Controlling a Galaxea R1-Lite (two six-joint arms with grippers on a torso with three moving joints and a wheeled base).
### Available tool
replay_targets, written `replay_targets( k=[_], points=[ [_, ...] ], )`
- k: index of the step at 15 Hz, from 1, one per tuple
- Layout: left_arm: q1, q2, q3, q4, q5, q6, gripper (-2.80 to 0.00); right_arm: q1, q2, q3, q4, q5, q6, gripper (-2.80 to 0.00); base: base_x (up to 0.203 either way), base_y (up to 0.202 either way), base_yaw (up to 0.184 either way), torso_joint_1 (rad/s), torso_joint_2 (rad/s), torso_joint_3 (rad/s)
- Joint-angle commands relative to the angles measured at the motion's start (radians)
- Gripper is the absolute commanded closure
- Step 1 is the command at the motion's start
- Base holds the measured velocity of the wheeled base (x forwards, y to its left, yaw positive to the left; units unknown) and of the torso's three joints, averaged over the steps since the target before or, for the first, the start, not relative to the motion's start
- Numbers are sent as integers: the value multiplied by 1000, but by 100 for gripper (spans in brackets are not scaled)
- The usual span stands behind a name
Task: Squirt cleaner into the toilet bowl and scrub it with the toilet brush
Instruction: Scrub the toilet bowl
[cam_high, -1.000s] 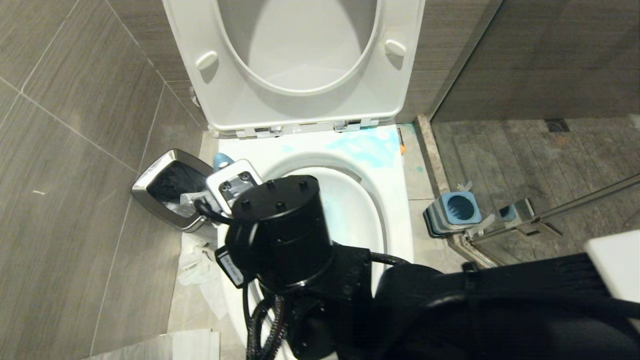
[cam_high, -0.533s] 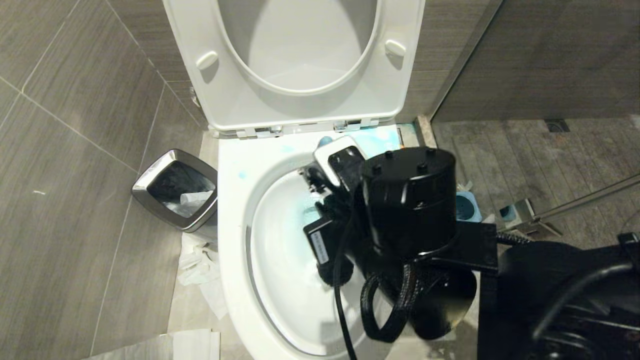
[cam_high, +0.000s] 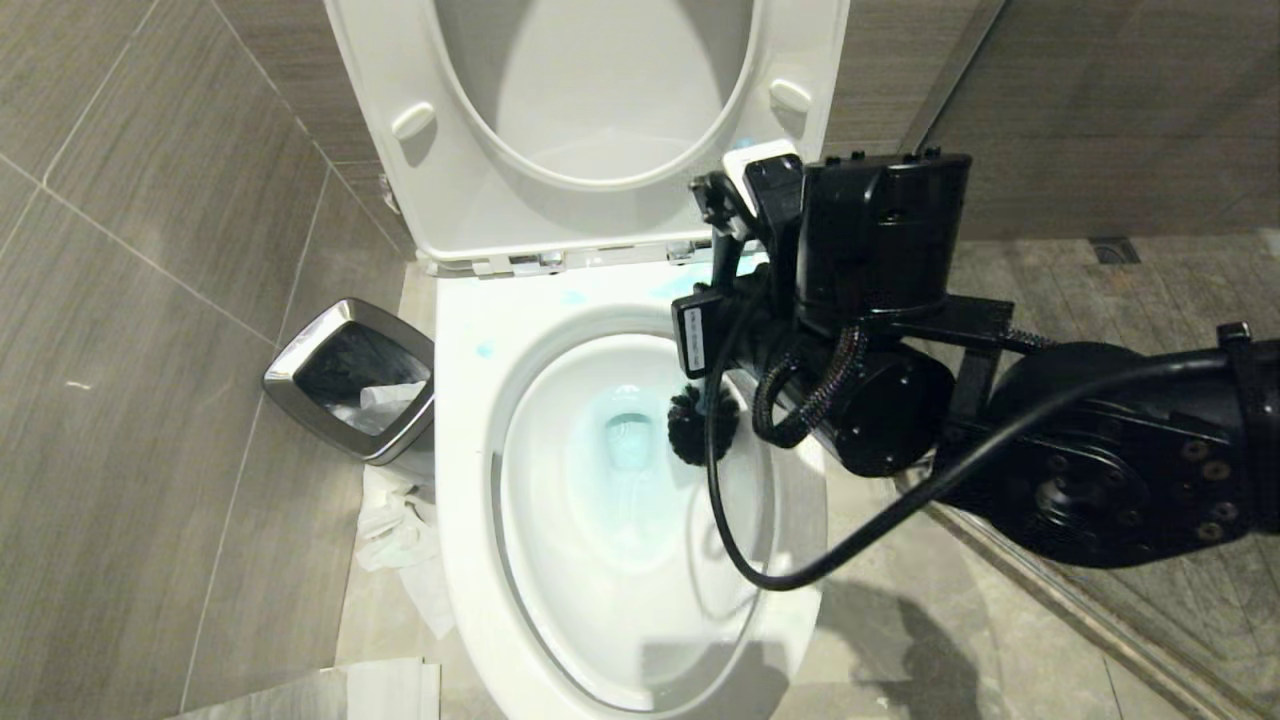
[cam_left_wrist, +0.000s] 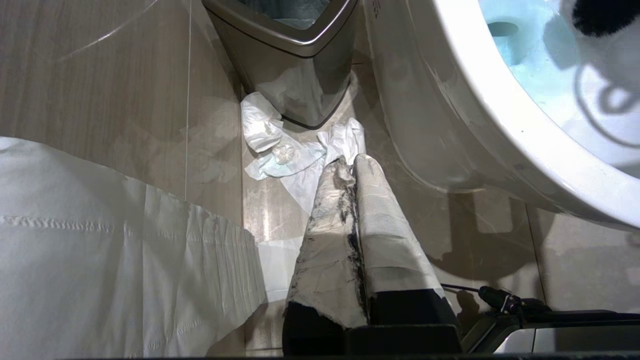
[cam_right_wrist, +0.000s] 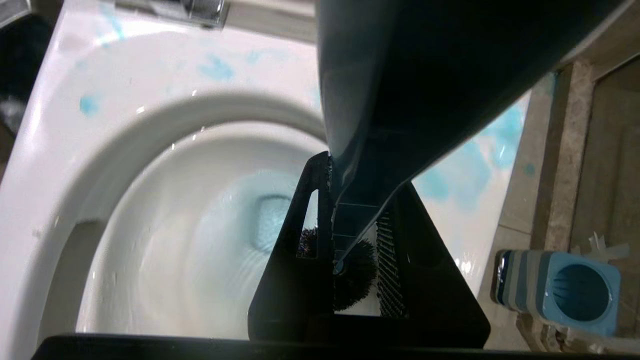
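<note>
Right hand (cam_right_wrist: 355, 220) swung rightward, clamped on toilet brush (cam_high: 703, 425); bristles below, inside toilet bowl (cam_high: 480, 420).

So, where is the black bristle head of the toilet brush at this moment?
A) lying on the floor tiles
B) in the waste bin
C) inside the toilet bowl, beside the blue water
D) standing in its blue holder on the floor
C: the bristle head of the toilet brush hangs inside the toilet bowl next to the blue water, its handle clamped by the right gripper, while the blue holder stands empty.
</note>
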Motion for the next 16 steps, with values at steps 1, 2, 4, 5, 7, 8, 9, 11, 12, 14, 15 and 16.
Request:
replay_targets(
  k=[1, 2, 4, 5, 7, 8, 9, 11, 12, 14, 15, 16],
  points=[
    [0, 1, 0, 0, 0, 0, 0, -7, 99, -106, -6, -2, -2, 0, 0, 0, 0, 0, 0, 0],
    [0, 1, 0, 0, 0, 0, 0, -6, 133, -148, -8, -2, -2, 0, 0, 0, 0, 0, 0, 0],
    [0, 1, 0, 0, 0, 0, 0, 8, 194, -223, -17, -4, -14, 0, 0, 0, 0, 0, 0, 0],
    [0, 1, 0, 0, 0, 0, 0, 24, 218, -253, -18, -6, -21, 0, 0, 0, 0, 0, 0, 0],
    [0, 1, 0, 0, 0, 0, 0, 56, 253, -274, -18, -8, -25, 0, 0, 0, 0, 0, 0, 0],
    [0, 1, 0, 0, -1, 0, 0, 57, 277, -275, -19, -7, -23, 0, 0, 0, 0, 0, 0, 0],
    [0, 1, 0, 0, 0, 0, 0, 57, 303, -279, -22, -7, -21, 0, 0, 0, 0, 0, 0, 0],
    [0, 1, 0, 0, 0, 0, 0, 49, 369, -289, -55, -7, -23, 0, 0, 0, 0, 0, 0, 0],
    [0, 1, 0, 0, 0, 0, 0, 41, 401, -293, -77, -8, -26, 0, 0, 0, 0, 0, 0, 0],
    [0, 1, 0, 0, -1, 0, 0, 22, 449, -296, -100, -10, -31, 0, 0, 0, 0, 0, 0, 0],
    [0, 1, 0, 0, 0, 0, 0, 18, 468, -305, -101, -10, -31, 0, 0, 0, 0, 0, 0, 0],
    [0, 1, 0, 0, 0, 0, 0, 18, 485, -327, -101, -14, -32, 0, 0, 0, 0, 0, 0, 0]
  ],
)
